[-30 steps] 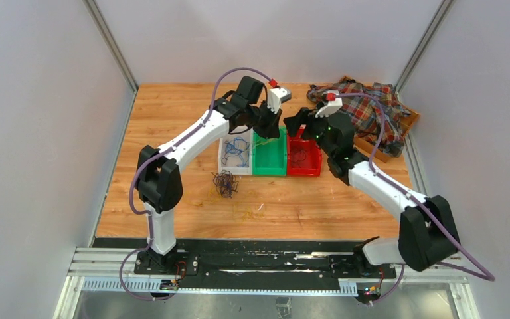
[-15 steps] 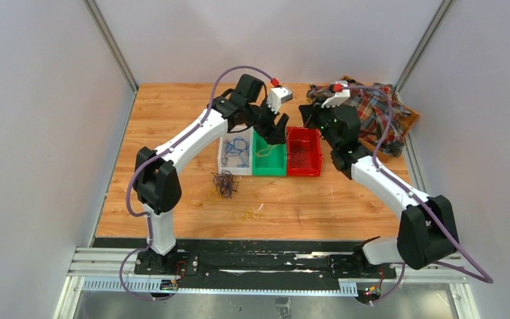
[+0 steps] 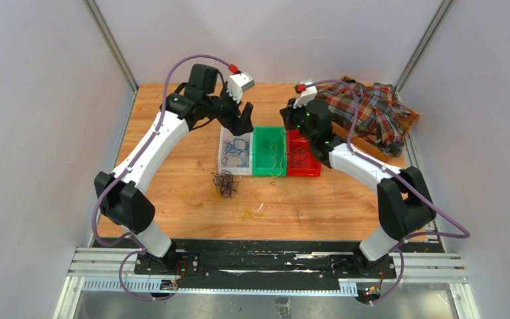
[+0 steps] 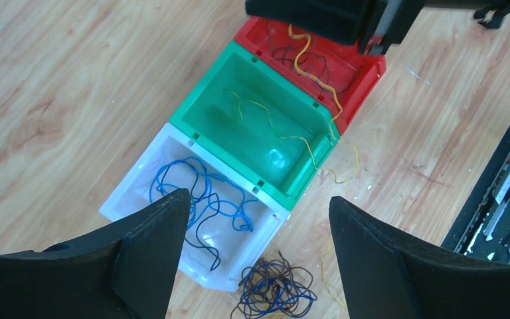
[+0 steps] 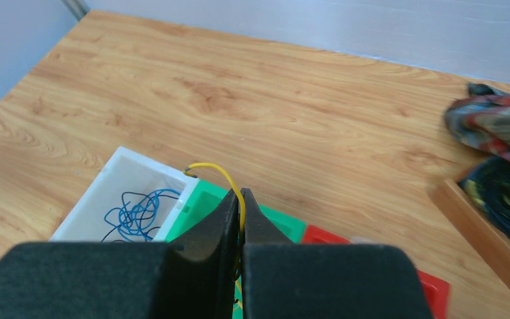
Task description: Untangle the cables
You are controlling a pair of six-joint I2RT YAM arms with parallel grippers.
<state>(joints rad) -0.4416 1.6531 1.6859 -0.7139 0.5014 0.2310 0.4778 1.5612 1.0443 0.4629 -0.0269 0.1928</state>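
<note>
On the desk, just in front of the white bin, you have the clump of cables, a loose knot of dark brown and blue loops lying apart from both arms. A few yellow strands lie scattered on the wood nearer the arm bases. Three bins stand touching in a row: the white one holds blue cables, the green bin holds thin yellow cables, and the red bin holds dark cables. Your left gripper hangs above the white bin with its fingers spread wide and nothing between them. Your right gripper is pinched tight on a yellow cable above the far edge of the green and red bins; that cable trails down across the red bin and over the green bin's corner. A plaid shirt is heaped at the far right.
</note>
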